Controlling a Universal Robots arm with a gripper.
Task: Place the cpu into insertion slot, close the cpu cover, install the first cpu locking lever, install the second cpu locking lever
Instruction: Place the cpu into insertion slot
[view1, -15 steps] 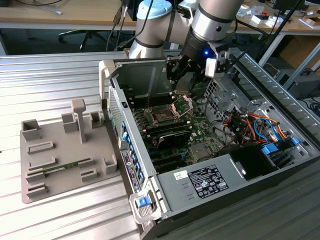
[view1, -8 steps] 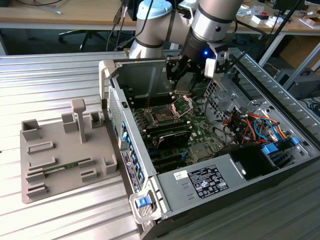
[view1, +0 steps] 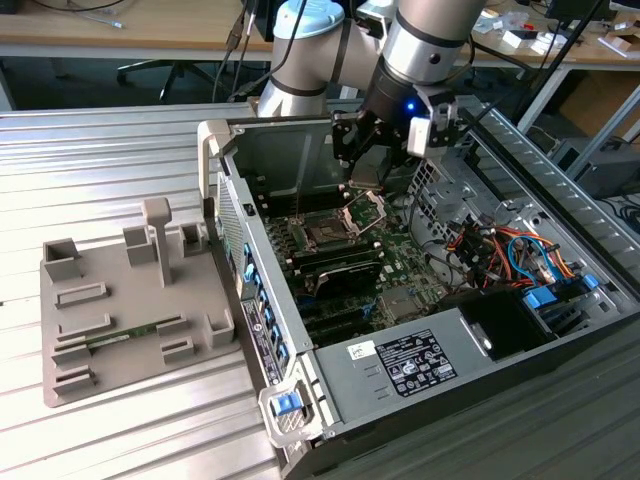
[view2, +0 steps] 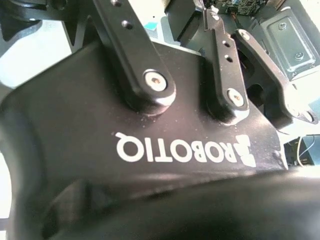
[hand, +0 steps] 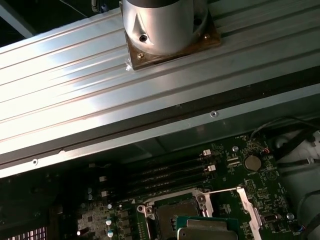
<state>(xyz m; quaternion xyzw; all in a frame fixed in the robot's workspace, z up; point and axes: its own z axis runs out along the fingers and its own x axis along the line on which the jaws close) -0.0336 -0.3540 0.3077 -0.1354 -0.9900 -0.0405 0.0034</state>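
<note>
1. A ribbed metal table (view1: 100, 150) holds everything. It has lots of bare space on the exterior view's left.
2. A computer case (view1: 250, 290) lies on the table with its top open. Its walls stand up on all sides, so the only way in is from above.
3. The robot arm (view1: 420, 40) leans in over the far wall of the case.
4. A grey holder tray (view1: 130, 365) sits on the table just beside the case.
5. A grey power box (view1: 400, 365) with a white label sits in the near end of the case, well apart from the gripper.
6. Orange and blue wires (view1: 510, 250) bunch up on the exterior view's right, away from the work.
7. The green circuit board (view1: 395, 255) lies flat on the case floor.
8. The long black memory slots (hand: 165, 175) lie just beside the insertion slot.
9. The cpu cover (view1: 365, 210) is a thin silver frame. It stands tipped up at the slot's edge.
10. The insertion slot (view1: 325, 233) is a small black square with a silver rim. It is uncovered, with open air above it.
11. The cpu (hand: 207, 229) is a flat square with a silvery top and a green edge. It hangs in the air above the slot, not in it yet.
12. The gripper (view1: 366, 178) has its fingers part open, pinching the cpu between them.
</note>
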